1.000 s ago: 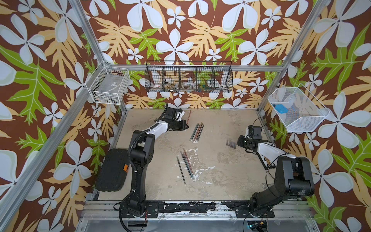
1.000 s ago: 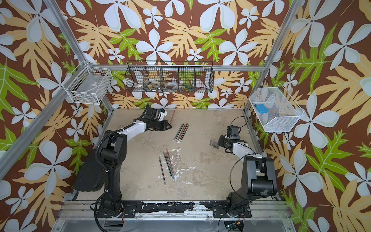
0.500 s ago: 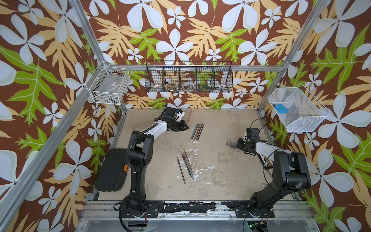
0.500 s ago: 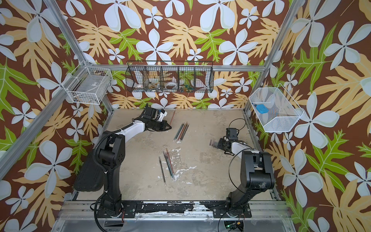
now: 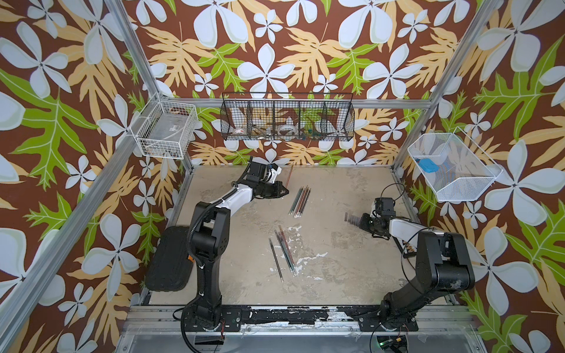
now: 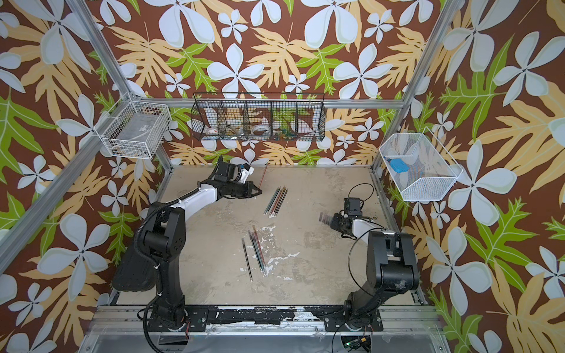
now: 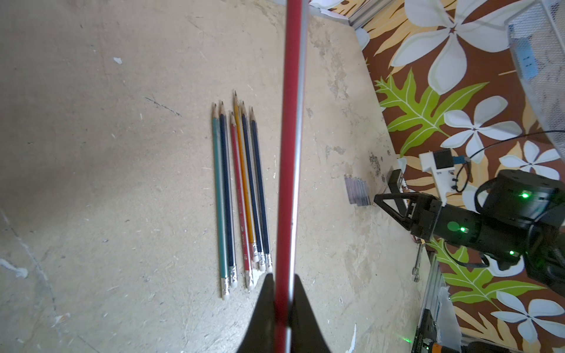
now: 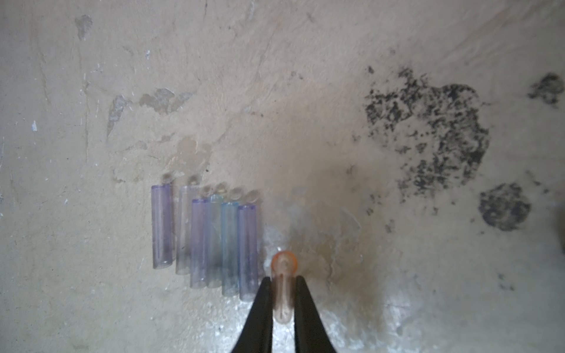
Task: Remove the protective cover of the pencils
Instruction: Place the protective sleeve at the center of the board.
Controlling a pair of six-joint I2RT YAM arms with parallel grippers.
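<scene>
My left end effector (image 7: 282, 282) is pressed together on a red pencil (image 7: 290, 122). I hold it up over the bench (image 5: 336, 269), near the back wall. The pencil sticks out far past my fingers.

My right end effector (image 8: 283, 285) pinches one orange cap (image 8: 284, 266). Its fingers sit tight on both sides of it. The cap is close over the bench, just beside a row of six caps (image 8: 208, 241). Those caps lie flat, side by side. They are see-through, some purple and some blue.

Six pencils (image 7: 240, 195) lie in a neat bunch on the bench near my left end effector. Their tips are bare. A front bunch (image 5: 282, 250) lies in the middle of the bench, nearer my arm bases. It is too small for me to tell if its tips have caps.

The bench is tan and worn. It has scratches, white scuffs and a dark speckled stain (image 8: 428, 131) near the caps.

The walls (image 5: 305, 45) all around are brown, with big white flowers and green and tan leaves. Silver bars (image 5: 131, 45) make a frame. A white wire basket (image 5: 159, 146) hangs on my left. A long black basket (image 5: 287, 134) hangs at the back. A white mesh basket (image 5: 458, 189) hangs on my right, with a blue thing (image 5: 428, 166) inside. A black pad (image 5: 168, 259) sits beside my left arm.
</scene>
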